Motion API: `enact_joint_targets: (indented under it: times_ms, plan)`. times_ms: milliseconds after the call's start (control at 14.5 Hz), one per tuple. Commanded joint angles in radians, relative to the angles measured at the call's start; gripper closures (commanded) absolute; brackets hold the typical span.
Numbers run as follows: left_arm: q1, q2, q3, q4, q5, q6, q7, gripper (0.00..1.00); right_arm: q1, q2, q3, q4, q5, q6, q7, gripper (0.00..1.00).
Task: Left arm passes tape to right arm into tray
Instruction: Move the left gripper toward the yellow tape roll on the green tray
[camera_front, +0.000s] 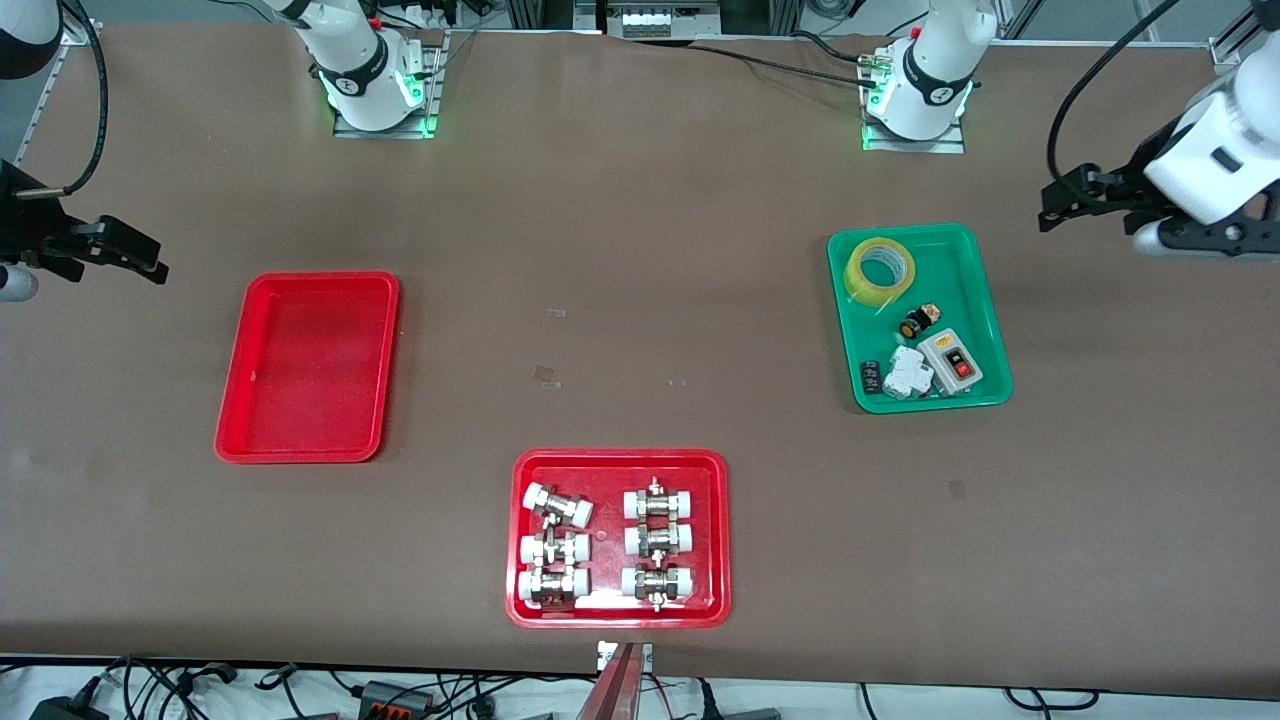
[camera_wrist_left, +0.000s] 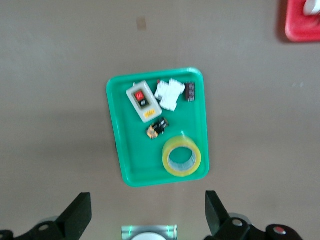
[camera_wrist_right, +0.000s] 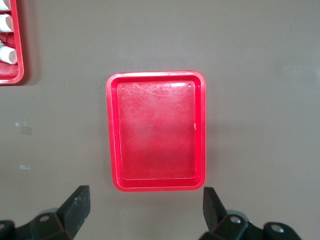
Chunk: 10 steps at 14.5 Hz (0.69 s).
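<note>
The tape (camera_front: 879, 270) lies in the green tray (camera_front: 985, 310), at its end farther from the front camera. The left gripper (camera_wrist_left: 147, 212) hangs above the surface with its fingers apart, empty. The right gripper (camera_wrist_right: 145, 210), partly cut off in the front view, also has fingers apart, above the surface beside the plain red tray (camera_front: 305, 368).

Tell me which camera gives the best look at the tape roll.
The left wrist view: it looks straight down on the tape lying flat in a corner of the green tray, its pale core showing. The front view shows it smaller and at a slant. The right wrist view misses it, showing mainly the empty red tray.
</note>
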Motion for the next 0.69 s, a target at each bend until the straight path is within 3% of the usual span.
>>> enact_joint_targets:
  times_ms: [0,138,414,621]
  plan:
    - [0.003,0.022,-0.004,-0.111,-0.021,-0.002,0.014,0.00,-0.008,-0.019,0.008,-0.010,0.005,-0.012,-0.008,0.00]
    - [0.001,0.023,-0.009,-0.229,-0.037,0.041,0.013,0.00,-0.006,-0.019,0.008,-0.010,0.005,-0.012,-0.008,0.00]
    - [-0.002,0.011,-0.015,-0.549,-0.102,0.304,0.011,0.00,-0.006,-0.016,0.008,-0.005,0.004,-0.003,-0.013,0.00]
    - [-0.003,0.048,-0.032,-0.651,-0.104,0.434,-0.010,0.00,-0.002,-0.016,0.008,0.006,0.005,-0.009,-0.017,0.00]
